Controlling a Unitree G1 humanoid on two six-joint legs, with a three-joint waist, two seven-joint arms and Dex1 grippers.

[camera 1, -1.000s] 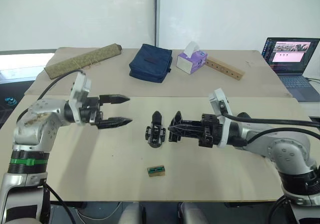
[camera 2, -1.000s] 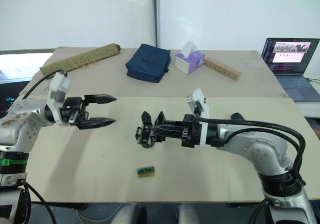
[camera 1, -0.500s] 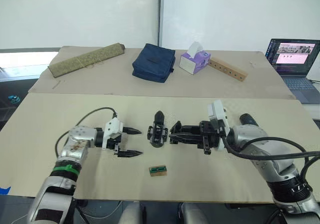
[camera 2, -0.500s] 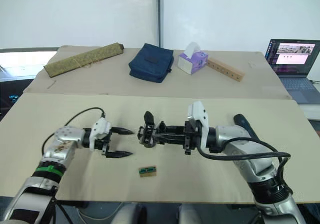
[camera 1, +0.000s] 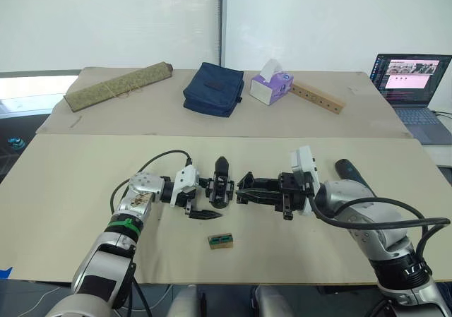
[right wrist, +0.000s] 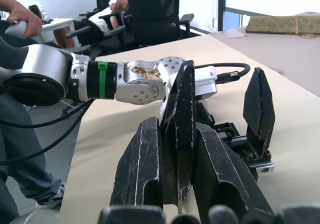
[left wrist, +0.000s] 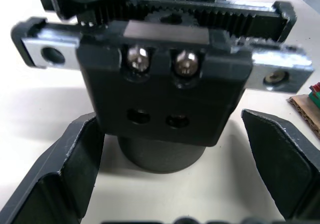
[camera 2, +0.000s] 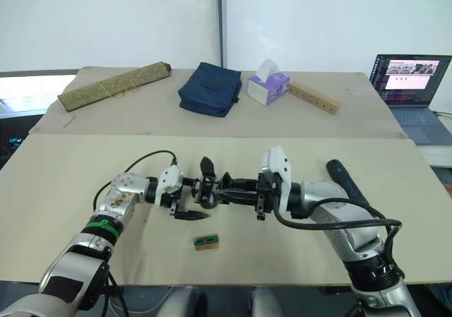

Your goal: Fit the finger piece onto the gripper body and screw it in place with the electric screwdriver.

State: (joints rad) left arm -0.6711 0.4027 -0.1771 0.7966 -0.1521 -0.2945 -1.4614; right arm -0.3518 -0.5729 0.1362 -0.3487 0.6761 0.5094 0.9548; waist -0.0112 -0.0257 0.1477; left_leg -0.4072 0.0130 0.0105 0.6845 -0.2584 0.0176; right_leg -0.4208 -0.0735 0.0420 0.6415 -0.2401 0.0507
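Note:
The gripper body stands on the table, its pointed finger upright. My left gripper is open and straddles it; in the left wrist view the body sits between the two fingers without touching them. My right gripper is shut on the finger piece, held just to the right of the body, with a small gap to its pointed finger. The electric screwdriver lies behind my right forearm, partly hidden.
A small green-and-brown block lies near the front edge. At the back are a rolled mat, a navy bag, a tissue box, a wooden bar and a laptop. Seated people and chairs are beyond the table.
My left gripper has moved right and down to the table and now stands open around the gripper body. The right gripper has kept the finger piece beside the body.

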